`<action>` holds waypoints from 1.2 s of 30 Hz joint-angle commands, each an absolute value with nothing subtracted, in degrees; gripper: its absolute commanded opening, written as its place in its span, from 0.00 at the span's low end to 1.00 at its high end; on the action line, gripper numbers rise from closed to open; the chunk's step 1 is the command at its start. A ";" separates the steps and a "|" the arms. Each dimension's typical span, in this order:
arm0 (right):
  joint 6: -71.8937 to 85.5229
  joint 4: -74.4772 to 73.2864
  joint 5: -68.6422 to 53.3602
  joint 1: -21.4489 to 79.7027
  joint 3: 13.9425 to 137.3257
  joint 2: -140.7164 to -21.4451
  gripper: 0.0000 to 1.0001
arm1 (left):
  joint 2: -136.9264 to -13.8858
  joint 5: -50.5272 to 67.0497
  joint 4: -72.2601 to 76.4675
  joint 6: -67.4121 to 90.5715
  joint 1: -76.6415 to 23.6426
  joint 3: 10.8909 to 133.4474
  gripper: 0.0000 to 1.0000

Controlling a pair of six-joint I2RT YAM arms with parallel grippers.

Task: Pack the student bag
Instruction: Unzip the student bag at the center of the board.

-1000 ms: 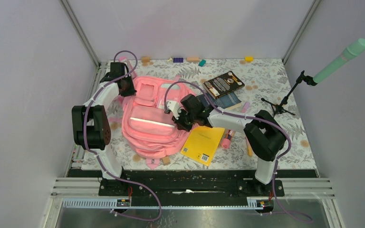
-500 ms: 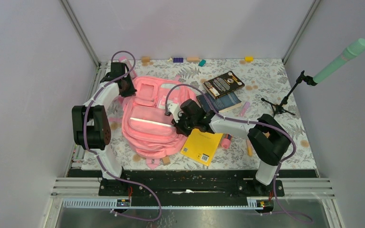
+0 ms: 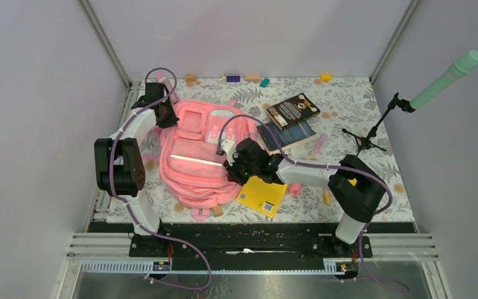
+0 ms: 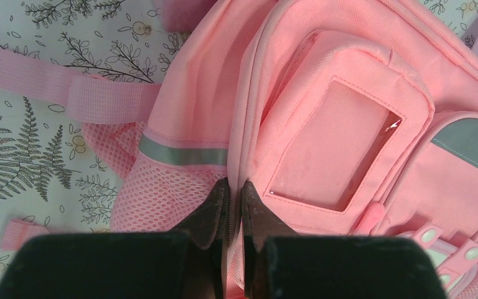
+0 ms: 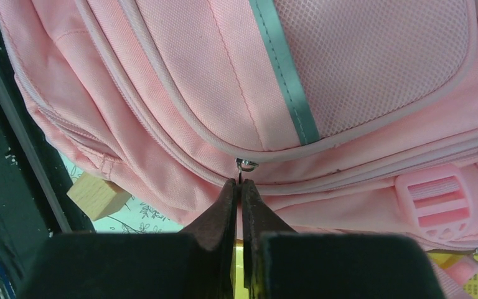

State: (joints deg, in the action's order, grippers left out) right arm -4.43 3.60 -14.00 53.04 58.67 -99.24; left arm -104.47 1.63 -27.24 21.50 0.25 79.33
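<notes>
Since the earlier frame the right arm [image 3: 311,174] has been swinging its elbow outward and sliding its wrist nearer along the bag's right edge, now covering more of the yellow book [image 3: 262,194]; the left arm is holding where it was. The bag [image 3: 196,165] is lying flat, front up, on the left-centre of the counter [image 3: 379,156], with two dark books [image 3: 291,121] lying beyond its right side, well apart from the opening. The left end effector [image 4: 231,187] is sitting at the bag's far left corner, its fingers pressed together on a ridge of pink fabric beside the clear window pocket, seemingly anchoring the bag. The right end effector [image 5: 239,184] is clamped on the small metal zip pull [image 5: 246,164] on the bag's side, just above a wooden block [image 5: 98,196] by the bag's edge. The step in hand looks like unzipping the main compartment, so packing itself is not yet begun. The next move is calling for a steady pull along the curved zip line while the left grip is keeping the fabric taut, without the thin pull slipping out.
</notes>
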 commanded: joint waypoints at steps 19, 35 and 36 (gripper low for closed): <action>13.07 12.28 4.39 63.37 60.11 -97.06 0.00 | -101.91 1.71 -24.08 24.43 0.00 79.19 0.00; 16.33 6.22 9.96 65.74 75.49 -106.59 0.00 | -101.70 2.95 -24.21 24.52 0.00 79.11 0.00; 16.10 6.12 9.70 65.76 76.17 -107.14 0.00 | -101.69 2.99 -24.18 24.48 0.00 79.10 0.00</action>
State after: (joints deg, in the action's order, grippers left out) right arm 15.53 4.97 7.64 65.43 70.85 -105.38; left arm -104.47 1.76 -26.81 22.11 0.25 79.09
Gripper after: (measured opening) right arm 0.026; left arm 0.043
